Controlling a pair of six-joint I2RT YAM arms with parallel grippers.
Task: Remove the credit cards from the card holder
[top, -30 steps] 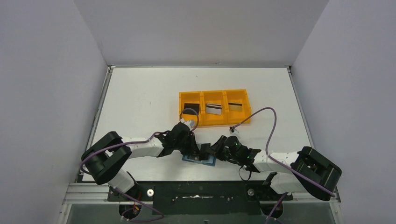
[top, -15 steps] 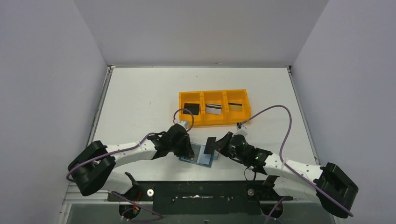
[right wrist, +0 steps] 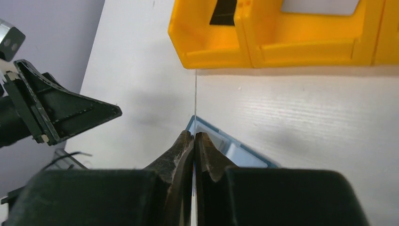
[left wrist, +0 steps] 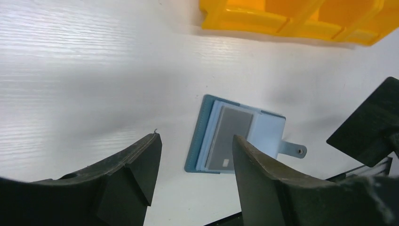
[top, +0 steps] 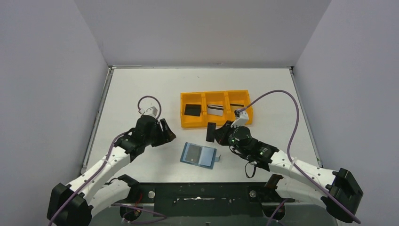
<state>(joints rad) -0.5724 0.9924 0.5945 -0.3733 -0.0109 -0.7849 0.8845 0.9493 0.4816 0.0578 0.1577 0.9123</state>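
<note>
Thinly clamped by the right end effector (right wrist: 194, 136) (left end effector (left wrist: 194, 141) parted, empty), the black card (top: 211, 132) is held clear of the tray (right wrist: 211, 52).

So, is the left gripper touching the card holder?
Apart. The top view plainly shows a strip of table between the open left gripper and the card holder.

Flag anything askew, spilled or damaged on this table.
Nothing spilled or damaged. The card holder lies open, slightly skewed, with one grey card in its pocket. The right gripper pinches a black card in the air beside the orange tray.
</note>
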